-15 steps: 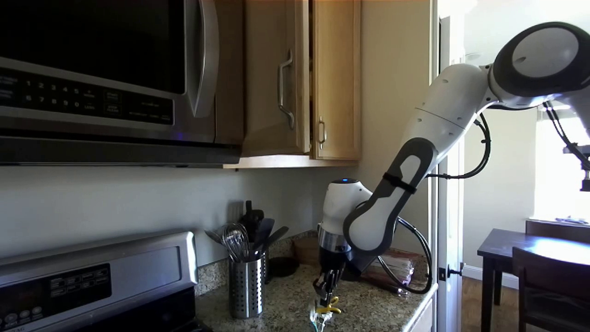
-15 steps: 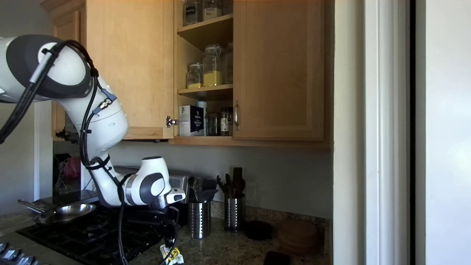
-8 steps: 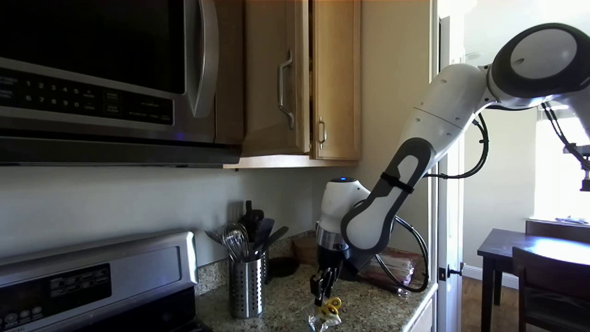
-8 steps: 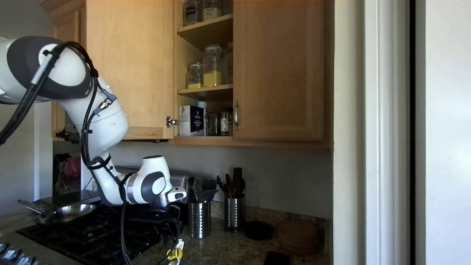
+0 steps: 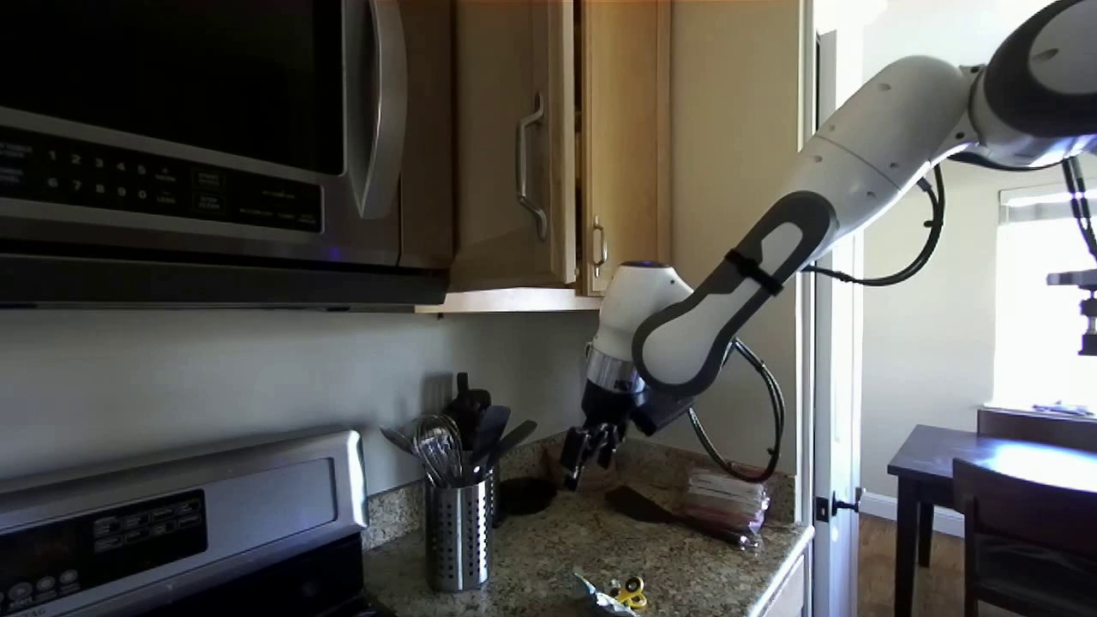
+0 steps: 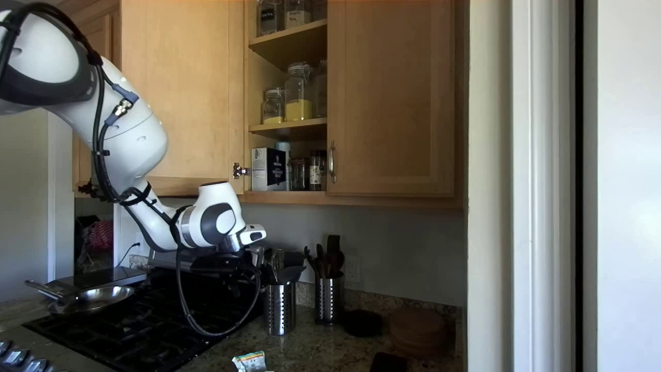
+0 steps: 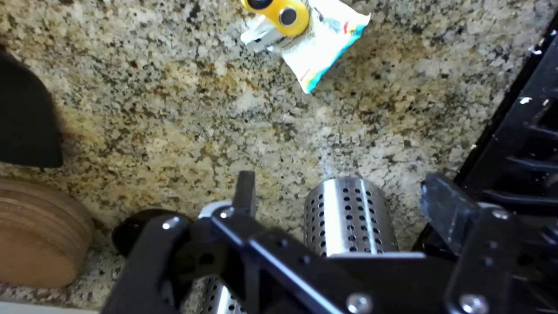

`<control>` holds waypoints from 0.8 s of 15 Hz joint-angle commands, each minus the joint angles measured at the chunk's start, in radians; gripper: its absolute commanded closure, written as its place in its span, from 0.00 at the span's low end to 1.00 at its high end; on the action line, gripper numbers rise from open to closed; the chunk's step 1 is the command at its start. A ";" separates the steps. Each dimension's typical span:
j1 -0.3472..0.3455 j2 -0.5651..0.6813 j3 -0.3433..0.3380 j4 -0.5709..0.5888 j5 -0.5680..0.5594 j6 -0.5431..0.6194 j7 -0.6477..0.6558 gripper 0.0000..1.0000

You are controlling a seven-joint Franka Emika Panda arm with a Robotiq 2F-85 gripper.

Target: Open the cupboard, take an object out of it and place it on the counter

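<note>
A small white packet (image 7: pixel 327 39) with a yellow clip (image 7: pixel 290 17) lies on the speckled granite counter (image 7: pixel 174 113), at the top of the wrist view. In an exterior view the packet (image 5: pixel 604 602) and clip (image 5: pixel 631 592) rest near the bottom edge; elsewhere the packet (image 6: pixel 250 360) is partly cut off by the frame. My gripper (image 5: pixel 591 458) is raised above the counter, apart from the packet. Its fingers stand wide apart in the wrist view, holding nothing. The cupboard (image 6: pixel 392 103) has its left door (image 6: pixel 191 93) swung open, showing shelves of jars; its right door is closed.
A perforated steel utensil holder (image 5: pixel 458 536) stands close to the gripper, with a second holder (image 6: pixel 329 299) behind it. A stove (image 6: pixel 134 330) with a pan (image 6: pixel 93 299) lies alongside. A dark spatula (image 5: pixel 638 506) and a bagged bundle (image 5: pixel 727 504) lie by the wall.
The gripper was down at the counter with the packet at its fingertips. It has opened and let go, and the arm has lifted upward. The packet stays on the counter.
</note>
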 commanded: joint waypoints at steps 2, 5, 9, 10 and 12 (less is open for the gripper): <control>-0.026 -0.183 0.051 -0.024 0.026 -0.133 -0.012 0.00; -0.035 -0.263 0.080 -0.015 0.052 -0.211 -0.013 0.00; -0.047 -0.268 0.102 0.007 0.048 -0.214 -0.006 0.00; -0.047 -0.280 0.105 0.007 0.050 -0.223 -0.006 0.00; -0.048 -0.284 0.106 0.007 0.051 -0.226 -0.006 0.00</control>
